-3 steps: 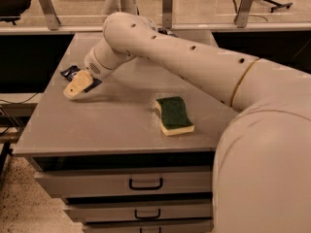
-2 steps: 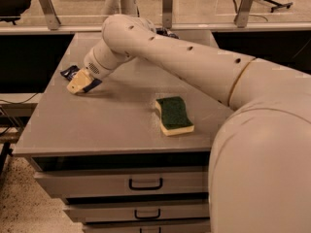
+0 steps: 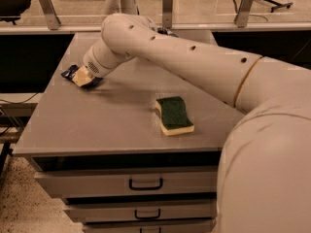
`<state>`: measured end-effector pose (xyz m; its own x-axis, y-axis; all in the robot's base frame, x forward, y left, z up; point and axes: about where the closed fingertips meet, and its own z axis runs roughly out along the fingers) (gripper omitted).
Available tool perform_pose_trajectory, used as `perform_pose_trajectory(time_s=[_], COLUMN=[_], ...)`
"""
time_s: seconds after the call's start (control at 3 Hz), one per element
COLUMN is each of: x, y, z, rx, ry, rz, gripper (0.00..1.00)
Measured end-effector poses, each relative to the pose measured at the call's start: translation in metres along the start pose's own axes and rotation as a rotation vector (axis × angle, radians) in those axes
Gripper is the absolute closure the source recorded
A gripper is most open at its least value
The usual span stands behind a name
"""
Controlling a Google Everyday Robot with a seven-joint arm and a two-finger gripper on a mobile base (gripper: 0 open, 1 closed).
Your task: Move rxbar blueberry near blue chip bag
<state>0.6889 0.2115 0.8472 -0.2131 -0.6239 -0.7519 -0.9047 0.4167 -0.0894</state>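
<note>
The rxbar blueberry point(image 3: 69, 72) is a flat dark navy wrapper lying near the left edge of the grey table point(image 3: 97, 125). My gripper point(image 3: 81, 77) is down at the bar, over its middle, and covers part of it. My arm stretches across the table from the right. The blue chip bag is almost wholly hidden behind my arm; only a small dark bit point(image 3: 165, 31) shows at the back of the table, and I cannot tell what it is.
A green and yellow sponge point(image 3: 174, 115) lies right of the table's centre. Drawers with dark handles point(image 3: 146, 184) sit under the front edge. A glass partition with metal posts point(image 3: 167, 6) stands behind the table.
My gripper has moved a little farther back and settled onto the navy bar. The sponge has not moved.
</note>
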Motion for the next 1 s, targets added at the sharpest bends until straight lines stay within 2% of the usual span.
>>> perform_pose_trajectory(time_s=[0.33, 0.67, 1.0], x=[-0.001, 0.0, 0.0], y=[0.003, -0.011, -0.011], z=[-0.023, -0.08, -0.08], rx=[0.04, 0.129, 0.129], ry=[0.02, 0.061, 0.061], rz=[-0.057, -0.156, -0.156], gripper=[1.0, 1.0, 1.0])
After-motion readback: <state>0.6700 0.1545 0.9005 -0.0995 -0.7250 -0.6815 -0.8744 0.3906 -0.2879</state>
